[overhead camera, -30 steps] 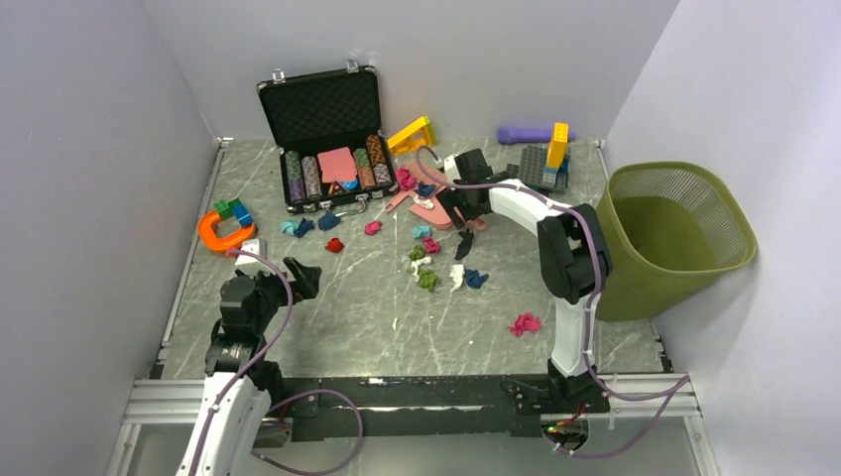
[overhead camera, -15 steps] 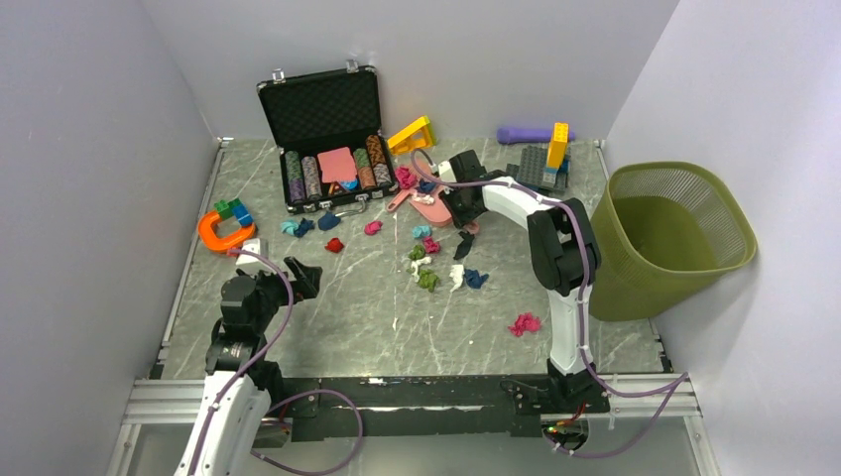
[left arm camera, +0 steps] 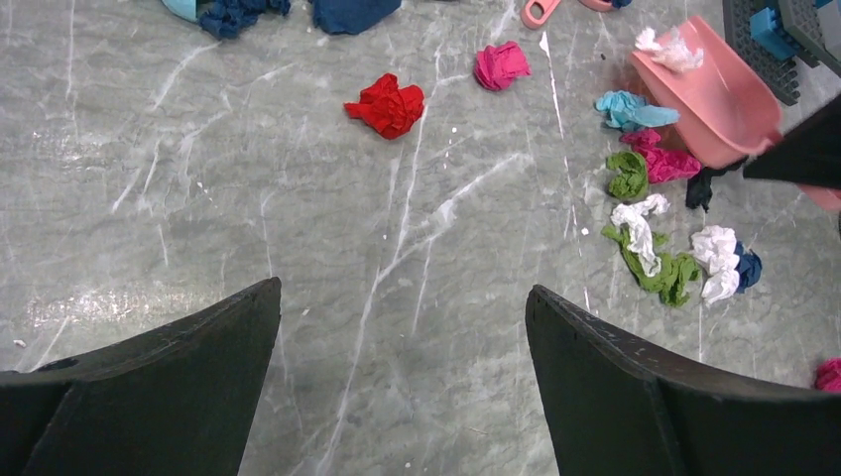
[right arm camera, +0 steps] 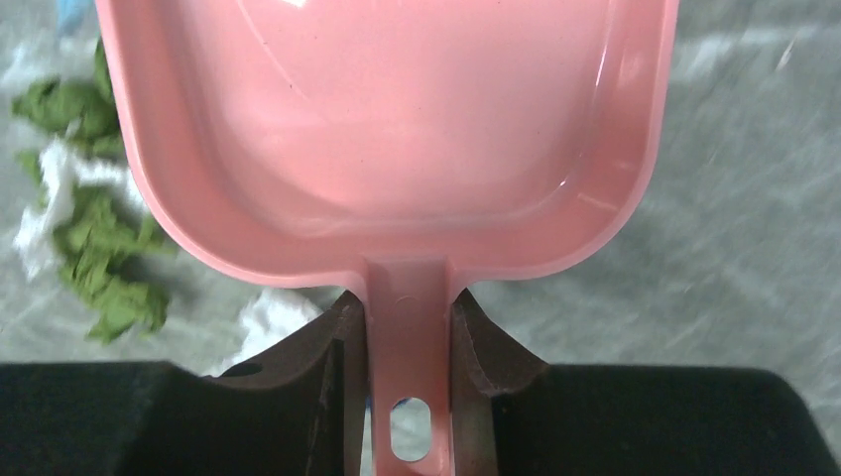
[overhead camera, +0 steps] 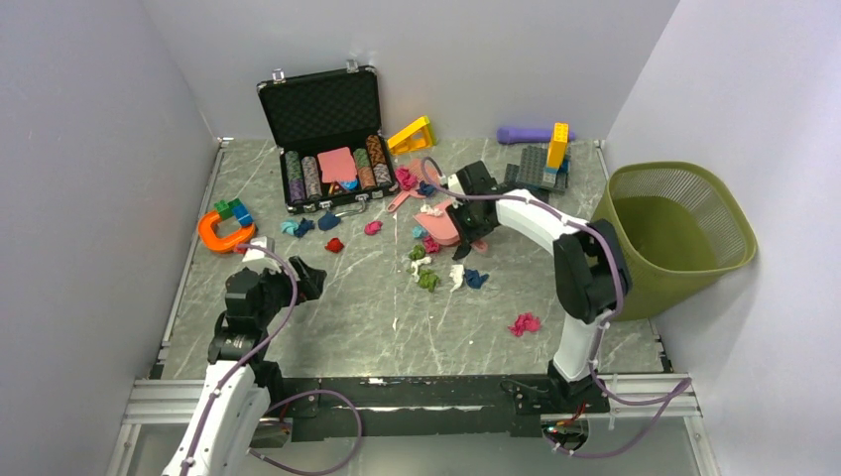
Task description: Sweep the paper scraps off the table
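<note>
Right wrist view: outstretched right hand [right arm camera: 407,309] pinches the dustpan [right arm camera: 387,129] by its handle; left hand [left arm camera: 402,288] hovers spread.

Right wrist view: the pink dustpan [right arm camera: 397,129] runs off the top edge, so its front lip is unseen. The green and white paper scraps [right arm camera: 94,268] beside it are blurred.

Left wrist view: a magenta scrap [left arm camera: 828,375] is cut by the right edge. A dark shape [left arm camera: 808,149], probably part of the right arm, covers the dustpan's rear.
</note>
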Controlling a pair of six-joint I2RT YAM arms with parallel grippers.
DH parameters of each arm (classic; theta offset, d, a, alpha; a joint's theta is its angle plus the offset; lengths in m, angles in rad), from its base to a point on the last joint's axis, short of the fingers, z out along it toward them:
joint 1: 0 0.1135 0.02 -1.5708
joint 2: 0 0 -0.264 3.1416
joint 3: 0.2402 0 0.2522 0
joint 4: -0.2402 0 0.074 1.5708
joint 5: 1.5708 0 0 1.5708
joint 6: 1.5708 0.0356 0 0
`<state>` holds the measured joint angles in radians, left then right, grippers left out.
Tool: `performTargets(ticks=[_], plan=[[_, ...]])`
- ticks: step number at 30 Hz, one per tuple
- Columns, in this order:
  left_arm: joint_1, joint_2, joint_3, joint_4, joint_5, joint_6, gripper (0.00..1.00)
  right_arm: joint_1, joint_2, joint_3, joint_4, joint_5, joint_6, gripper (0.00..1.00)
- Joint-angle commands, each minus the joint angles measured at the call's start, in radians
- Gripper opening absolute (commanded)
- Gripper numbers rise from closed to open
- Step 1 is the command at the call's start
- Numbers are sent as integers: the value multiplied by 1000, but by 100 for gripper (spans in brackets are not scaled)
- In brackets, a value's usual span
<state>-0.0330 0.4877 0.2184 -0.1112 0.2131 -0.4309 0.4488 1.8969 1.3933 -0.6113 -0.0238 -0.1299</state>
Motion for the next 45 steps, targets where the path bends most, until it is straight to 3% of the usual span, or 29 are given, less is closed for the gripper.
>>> performTargets(ticks=[1,10,15,19,25,28,29,30,31,32,33,35,45], plan=[[-3,-17,11,56,23,14,96,9,-165,-127,52,-6,86,0],[-32,75,30,99,40,12,94,22,-408,-302,93,8,196,0],[-244,235,142,83,-193,15,93,22,-455,-350,85,92,243,0],[-446,475,325,70,-343,52,95,22,-479,-399,105,158,294,0],[-524,865,700,-34,-444,178,93,21,-522,-494,127,298,448,0],[-529,1071,882,-90,-455,252,87,20,-528,-526,132,333,492,0],[-529,1128,940,-103,-455,272,86,20,-530,-532,133,336,503,4],[-529,1182,993,-115,-458,291,85,19,-529,-535,131,339,513,15],[-529,1231,1037,-126,-458,308,84,19,-530,-538,131,343,521,42],[-529,1280,1096,-135,-458,325,83,18,-533,-541,132,345,527,63],[-529,1322,1136,-141,-450,347,81,18,-536,-543,136,347,531,70],[-530,1405,1203,-157,-439,362,79,18,-552,-545,144,357,532,76],[-507,1664,1451,-216,-385,375,70,11,-726,-553,178,402,539,79]])
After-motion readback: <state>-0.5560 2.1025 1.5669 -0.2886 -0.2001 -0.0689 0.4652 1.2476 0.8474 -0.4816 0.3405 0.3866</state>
